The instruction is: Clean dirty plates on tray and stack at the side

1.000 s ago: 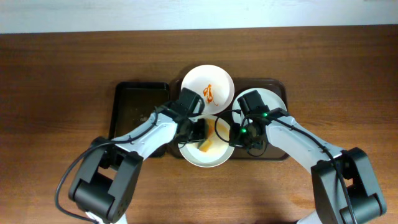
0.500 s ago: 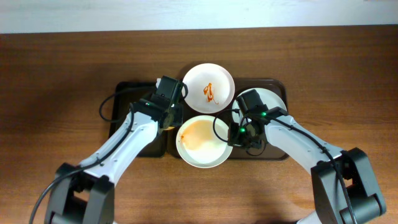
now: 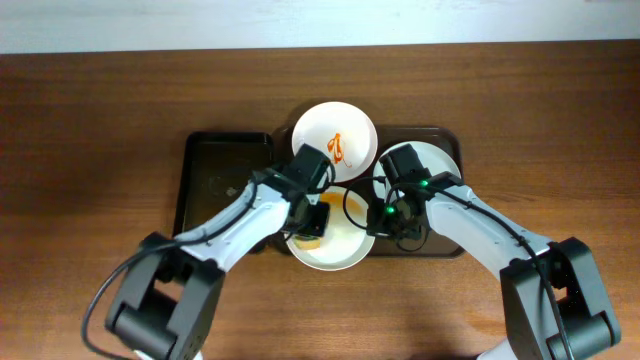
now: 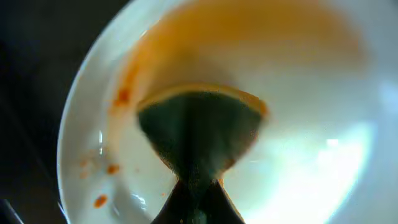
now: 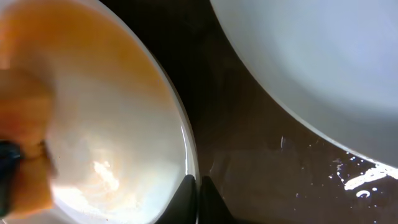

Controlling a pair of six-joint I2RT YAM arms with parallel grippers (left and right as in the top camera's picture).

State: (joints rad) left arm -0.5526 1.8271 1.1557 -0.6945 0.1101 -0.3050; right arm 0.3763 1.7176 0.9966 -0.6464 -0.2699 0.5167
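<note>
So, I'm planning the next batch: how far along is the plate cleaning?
Done: the right plate looks plain. In hand: the left jaws rub a sponge over the smeared front plate, right jaws pinching its rim. Left: the squiggled back plate, and all stacking beside the tray.

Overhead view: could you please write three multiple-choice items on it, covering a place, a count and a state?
1. The sponge lies on: A the front plate; B the back plate; C the right plate.
2. Plates in view: A two; B three; C four.
3. The back plate is: A wiped plain; B marked with an orange squiggle; C overturned.
Answers: 1 A, the left gripper presses it there; 2 B, three round plates show; 3 B, its squiggle is unwiped.
</note>
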